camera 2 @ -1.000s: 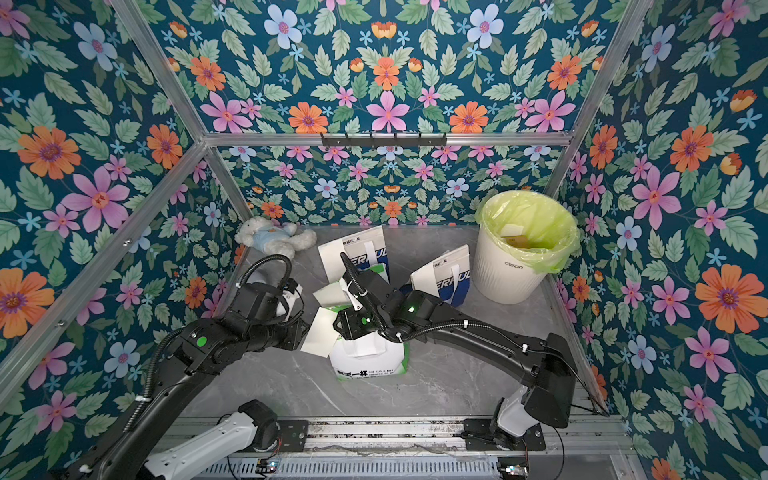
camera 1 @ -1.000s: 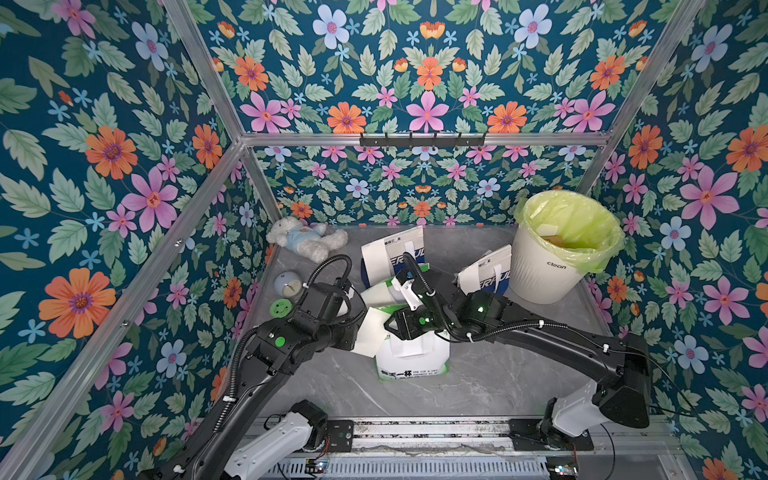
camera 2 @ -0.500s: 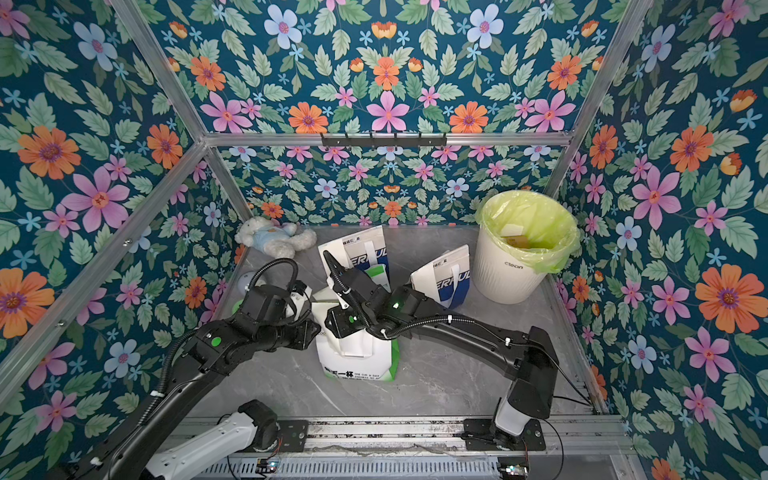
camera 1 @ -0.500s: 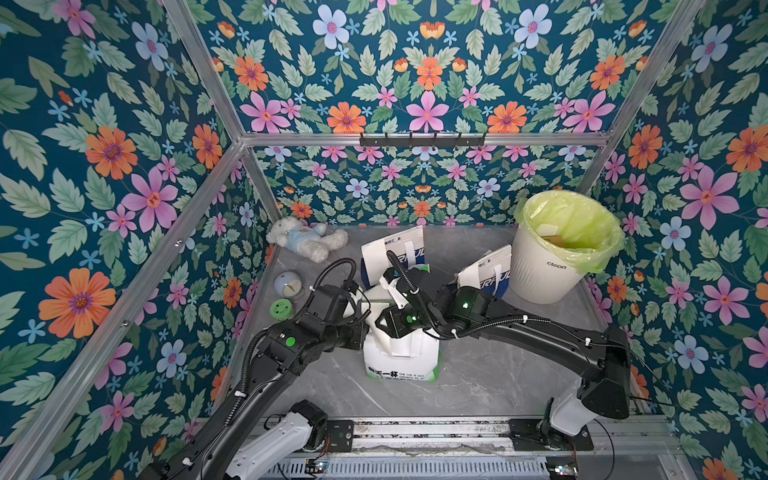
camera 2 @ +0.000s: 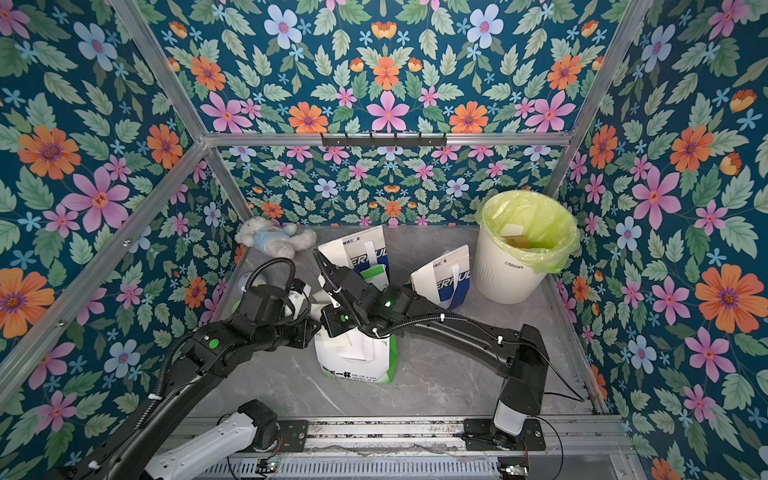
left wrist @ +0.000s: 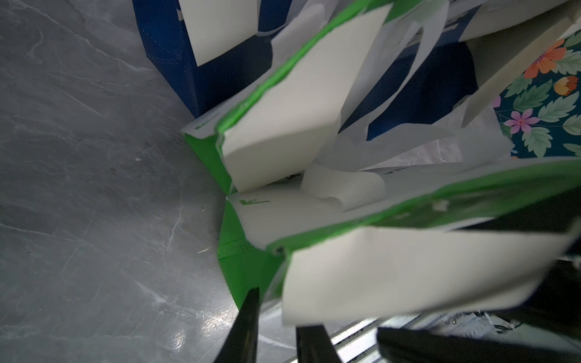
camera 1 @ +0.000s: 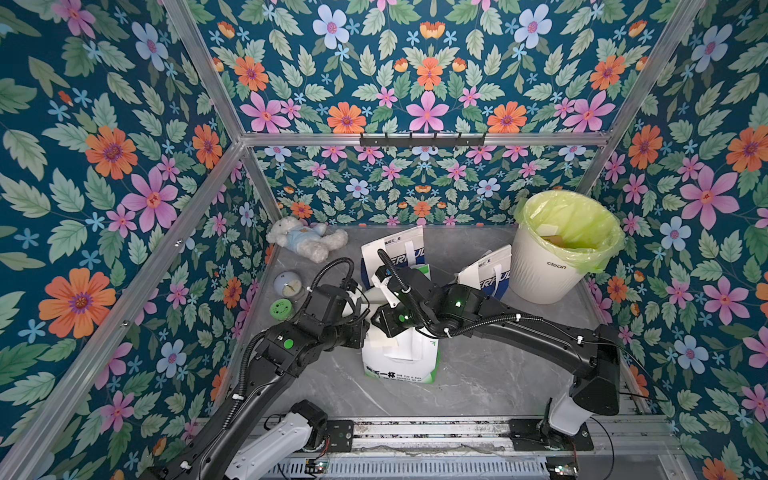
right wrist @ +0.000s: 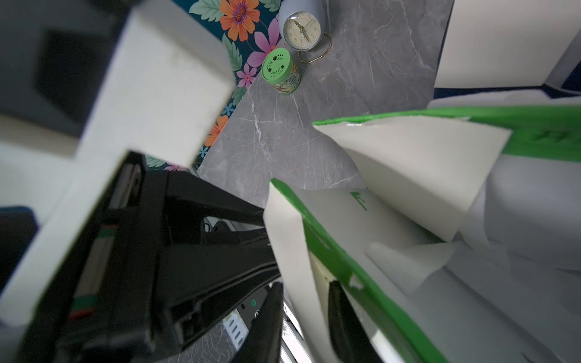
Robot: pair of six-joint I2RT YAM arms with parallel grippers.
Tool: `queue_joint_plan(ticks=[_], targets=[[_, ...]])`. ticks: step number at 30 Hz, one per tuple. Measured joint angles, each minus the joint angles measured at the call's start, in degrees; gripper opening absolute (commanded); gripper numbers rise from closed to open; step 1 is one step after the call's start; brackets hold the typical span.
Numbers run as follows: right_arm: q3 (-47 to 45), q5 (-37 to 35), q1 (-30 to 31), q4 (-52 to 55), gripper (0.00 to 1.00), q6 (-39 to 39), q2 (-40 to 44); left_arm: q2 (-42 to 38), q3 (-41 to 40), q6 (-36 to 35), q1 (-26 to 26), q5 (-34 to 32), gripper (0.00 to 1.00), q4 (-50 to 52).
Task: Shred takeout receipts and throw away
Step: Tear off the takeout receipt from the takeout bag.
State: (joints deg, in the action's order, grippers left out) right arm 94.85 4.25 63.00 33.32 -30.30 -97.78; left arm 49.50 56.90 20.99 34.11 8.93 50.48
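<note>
Both end effectors meet at the top of the green-and-white bag (camera 1: 399, 357), which stands in the middle of the tabletop (camera 1: 498, 374). The task seems to be near its beginning: the three receipts visible from the left wrist are all whole, one (left wrist: 408, 276) on this bag, one (left wrist: 283, 110) on the green bag behind it, and one (left wrist: 217, 28) on a blue bag (left wrist: 163, 47). No torn strip is visible. The trash bin (camera 1: 544, 282) stands well apart and holds some pale pieces that I cannot identify. Tearing and throwing away remain. The left end effector (left wrist: 279, 311) has its fingers a little apart around the lower corner of the first receipt. The right end effector (right wrist: 305, 284) straddles an edge of probably the same sheet. Whether either one already pinches the paper, I cannot tell.
</note>
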Motion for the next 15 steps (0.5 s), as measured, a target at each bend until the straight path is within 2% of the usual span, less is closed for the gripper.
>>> queue_joint_plan(ticks=[3,5,6,9,10,15], targets=[[0.4,-0.1,0.2,0.2,0.00,0.3,-0.4,-0.3,-0.1,0.0,0.0,0.1,0.23,-0.1],[0.8,0.0,0.2,0.3,0.00,0.2,-0.8,-0.5,-0.1,0.0,0.0,0.1,0.28,-0.2],[1.1,0.0,0.3,0.5,0.00,0.3,-1.1,-0.7,-0.1,0.0,0.0,0.1,0.34,-0.1],[1.5,0.0,0.3,1.8,0.00,0.3,-1.6,-1.5,0.7,-0.2,0.0,-0.2,0.66,0.1],[1.4,-0.2,0.3,2.3,0.00,0.1,-1.6,-1.7,1.2,-0.4,0.0,-1.4,0.70,0.5],[-1.8,0.2,0.3,3.3,0.00,-0.2,2.8,-3.6,3.2,-4.2,0.0,-4.9,0.76,0.6]])
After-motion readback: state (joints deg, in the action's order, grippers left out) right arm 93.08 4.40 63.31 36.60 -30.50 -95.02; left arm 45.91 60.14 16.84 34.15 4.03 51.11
